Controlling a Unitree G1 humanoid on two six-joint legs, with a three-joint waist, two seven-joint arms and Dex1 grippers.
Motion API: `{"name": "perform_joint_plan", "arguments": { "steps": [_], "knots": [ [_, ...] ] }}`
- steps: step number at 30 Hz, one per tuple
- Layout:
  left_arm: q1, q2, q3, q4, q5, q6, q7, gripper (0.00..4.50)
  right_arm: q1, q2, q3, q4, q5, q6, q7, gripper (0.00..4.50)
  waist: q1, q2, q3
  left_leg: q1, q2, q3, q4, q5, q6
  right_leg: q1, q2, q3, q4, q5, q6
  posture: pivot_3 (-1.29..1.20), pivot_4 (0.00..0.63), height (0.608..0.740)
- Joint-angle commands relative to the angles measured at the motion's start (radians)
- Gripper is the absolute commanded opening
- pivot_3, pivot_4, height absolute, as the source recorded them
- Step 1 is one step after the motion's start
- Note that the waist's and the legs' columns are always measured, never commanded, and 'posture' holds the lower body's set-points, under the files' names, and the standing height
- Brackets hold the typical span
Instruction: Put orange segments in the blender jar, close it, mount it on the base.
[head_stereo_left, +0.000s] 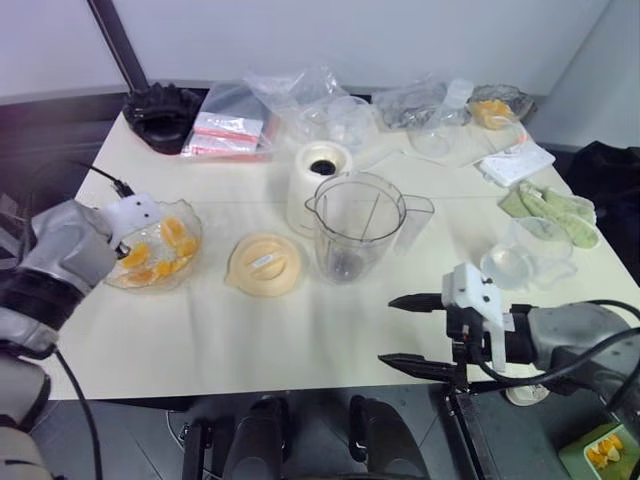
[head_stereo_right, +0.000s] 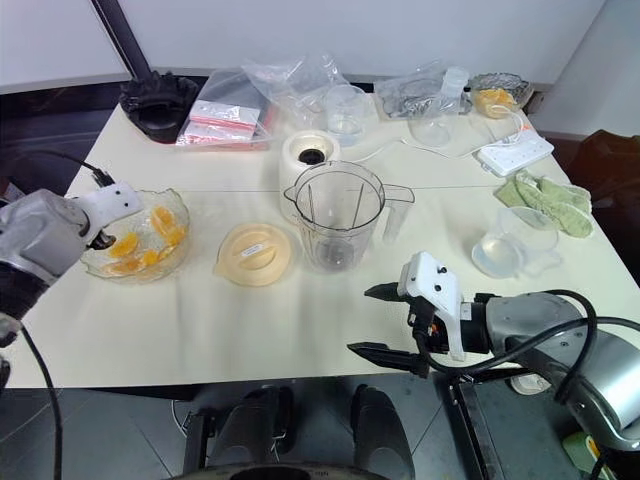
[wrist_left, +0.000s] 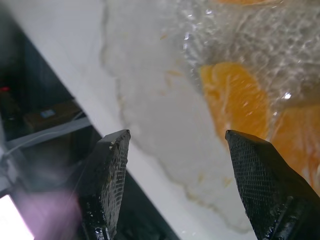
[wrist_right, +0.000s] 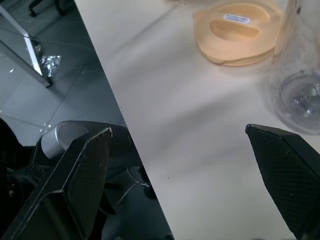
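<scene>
at the desk's left edge, left gripper (head_stereo_left: 128, 243) over the bowl (head_stereo_left: 190, 232) of segments (head_stereo_left: 172, 232).
its jaws stand spread and empty, just at the bowl's near rim, close to the desk edge, so there is little room on that side. the segments look soft, wet and slippery: best pinched lightly across the thick middle, one at a time. the jar (head_stereo_left: 357, 225) stands open mid-desk, touching the base (head_stereo_left: 319, 182) behind it, lid (head_stereo_left: 264, 264) flat beside it; the lid lies between bowl and jar, under the carry. the jar looks light, stiff, easy to tip. right gripper (head_stereo_left: 412, 333) hovers off the front edge, jaws spread wide, empty.
</scene>
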Motion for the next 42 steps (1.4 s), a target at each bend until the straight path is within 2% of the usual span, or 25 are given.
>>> {"name": "perform_joint_plan", "arguments": {
  "steps": [1, 8, 18, 21, 24, 27, 32, 39, 42],
  "knots": [
    [-0.056, -0.019, 0.037, 0.006, 0.038, 0.024, -0.039, 3.18, 0.014, 0.007, -0.021, -0.043, 0.022, -0.005, -0.023, 4.49, 0.0, -0.001, 0.0, 0.0, 0.0, 0.0, 0.001, 0.0, 0.0, 0.0, 0.0, 0.0, 0.001, 0.0, 0.0, 0.0, 0.15, 0.74],
    [-0.002, -0.038, 0.03, -0.066, 0.055, 0.072, -0.113, 3.18, 0.008, -0.001, -0.025, -0.027, 0.026, 0.008, -0.048, 4.49, -0.002, -0.002, 0.0, 0.001, 0.0, -0.001, 0.002, 0.0, 0.0, 0.0, 0.0, 0.0, 0.003, 0.0, 0.0, 0.0, 0.15, 0.74],
    [-0.03, -0.169, 0.073, 0.066, 0.098, 0.155, 0.002, 3.18, -0.02, 0.045, -0.007, -0.037, 0.075, 0.026, -0.117, 4.49, -0.001, -0.003, -0.001, 0.001, 0.0, -0.003, 0.005, 0.0, 0.0, 0.001, 0.0, -0.001, 0.007, 0.0, 0.0, 0.0, 0.15, 0.74],
    [-0.066, -0.202, 0.131, 0.148, 0.06, 0.145, 0.018, 3.18, -0.026, 0.058, 0.002, -0.045, 0.087, 0.032, -0.137, 4.49, -0.001, -0.003, 0.0, 0.0, 0.0, -0.004, 0.011, 0.0, 0.001, 0.0, 0.0, -0.001, 0.013, -0.001, 0.002, 0.0, 0.15, 0.74],
    [-0.101, -0.159, 0.099, 0.26, 0.128, 0.067, 0.054, 3.18, -0.014, 0.05, -0.001, -0.041, 0.084, 0.026, -0.13, 4.49, -0.002, -0.004, 0.0, 0.0, 0.001, -0.006, 0.015, 0.0, 0.0, 0.0, 0.0, -0.002, 0.015, -0.001, 0.001, 0.0, 0.15, 0.74],
    [-0.143, -0.2, 0.254, 0.249, -0.034, 0.158, -0.051, 3.18, -0.001, 0.04, -0.009, -0.028, 0.07, 0.013, -0.119, 4.49, -0.001, -0.004, 0.0, 0.0, 0.002, -0.006, 0.015, 0.0, 0.0, 0.0, 0.0, -0.003, 0.015, 0.0, 0.0, 0.0, 0.15, 0.74],
    [-0.221, -0.193, 0.365, 0.4, -0.082, 0.158, -0.001, 3.18, 0.008, 0.055, 0.023, -0.022, 0.028, -0.01, -0.125, 4.49, 0.0, -0.005, 0.0, -0.001, 0.001, -0.006, 0.016, 0.0, 0.0, 0.001, -0.002, -0.005, 0.015, 0.0, 0.0, 0.0, 0.15, 0.74],
    [-0.26, -0.189, 0.365, 0.491, -0.073, 0.116, -0.004, 3.18, 0.019, 0.071, 0.037, -0.026, 0.012, -0.022, -0.129, 4.49, -0.002, -0.005, 0.0, -0.001, 0.001, -0.006, 0.016, 0.0, 0.0, 0.001, -0.001, -0.005, 0.015, 0.0, 0.001, 0.0, 0.15, 0.74],
    [-0.239, -0.176, 0.308, 0.456, -0.039, 0.089, -0.048, 3.18, 0.034, 0.067, 0.028, -0.029, 0.014, -0.024, -0.122, 4.49, 0.001, -0.005, 0.0, -0.001, 0.001, -0.006, 0.016, 0.0, 0.0, 0.001, -0.001, -0.005, 0.015, 0.0, 0.001, 0.0, 0.15, 0.74]
  ]
}}
